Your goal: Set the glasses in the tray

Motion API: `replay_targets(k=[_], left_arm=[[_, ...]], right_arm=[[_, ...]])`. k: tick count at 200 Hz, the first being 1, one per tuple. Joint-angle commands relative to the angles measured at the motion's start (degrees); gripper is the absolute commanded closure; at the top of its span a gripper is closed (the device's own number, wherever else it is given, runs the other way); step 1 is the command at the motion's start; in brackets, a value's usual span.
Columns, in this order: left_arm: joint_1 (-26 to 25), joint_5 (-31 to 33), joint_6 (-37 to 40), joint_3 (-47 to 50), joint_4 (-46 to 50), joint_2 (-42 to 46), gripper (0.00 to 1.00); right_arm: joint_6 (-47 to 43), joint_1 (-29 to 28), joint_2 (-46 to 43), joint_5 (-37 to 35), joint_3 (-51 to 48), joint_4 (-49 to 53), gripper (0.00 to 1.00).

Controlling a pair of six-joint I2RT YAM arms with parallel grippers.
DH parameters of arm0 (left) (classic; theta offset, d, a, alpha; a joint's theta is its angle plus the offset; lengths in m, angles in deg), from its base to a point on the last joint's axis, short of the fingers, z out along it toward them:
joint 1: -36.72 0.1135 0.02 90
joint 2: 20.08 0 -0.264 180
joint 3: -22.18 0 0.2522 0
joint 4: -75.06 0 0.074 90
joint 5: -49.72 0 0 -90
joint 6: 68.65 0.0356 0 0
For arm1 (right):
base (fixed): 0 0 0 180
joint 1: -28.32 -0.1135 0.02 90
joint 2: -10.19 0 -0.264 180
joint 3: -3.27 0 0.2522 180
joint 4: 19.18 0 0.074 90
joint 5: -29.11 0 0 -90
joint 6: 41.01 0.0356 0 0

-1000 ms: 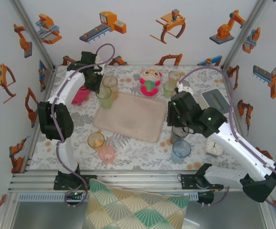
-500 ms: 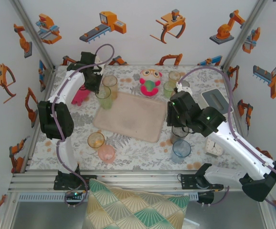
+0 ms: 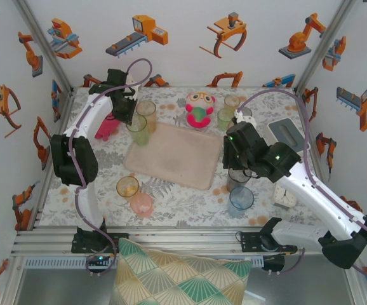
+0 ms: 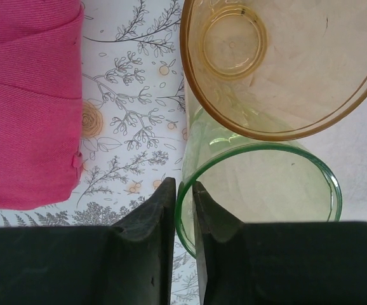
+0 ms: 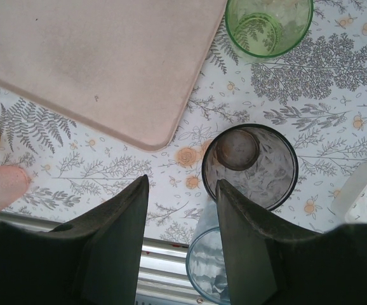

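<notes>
While astride glass (image 4: 260, 190) rim, left pincer (image 4: 183, 189).

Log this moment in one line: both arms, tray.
left gripper: jaws narrow astride green glass rim, grip unclear | right gripper: jaws open beside grey glass | tray: green and amber glasses at far left corner

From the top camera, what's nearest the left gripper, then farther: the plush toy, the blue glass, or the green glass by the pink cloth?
1. The green glass, right at the left gripper, far left.
2. The plush toy, far middle.
3. The blue glass, near right.
</notes>
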Motion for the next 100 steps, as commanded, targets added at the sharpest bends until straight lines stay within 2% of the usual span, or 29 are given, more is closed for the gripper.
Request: replay_targets(k=[1, 100], left_arm=[[0.4, -0.4, 0.82, -1.82, 1.38, -0.17, 0.74], [0.4, -0.74, 0.81, -4.25, 4.16, 1.03, 0.59]], right_arm=[[0.83, 0.35, -1.23, -1.47, 1.35, 0.51, 0.54], [0.57, 0.33, -1.45, -1.73, 1.29, 0.24, 0.54]])
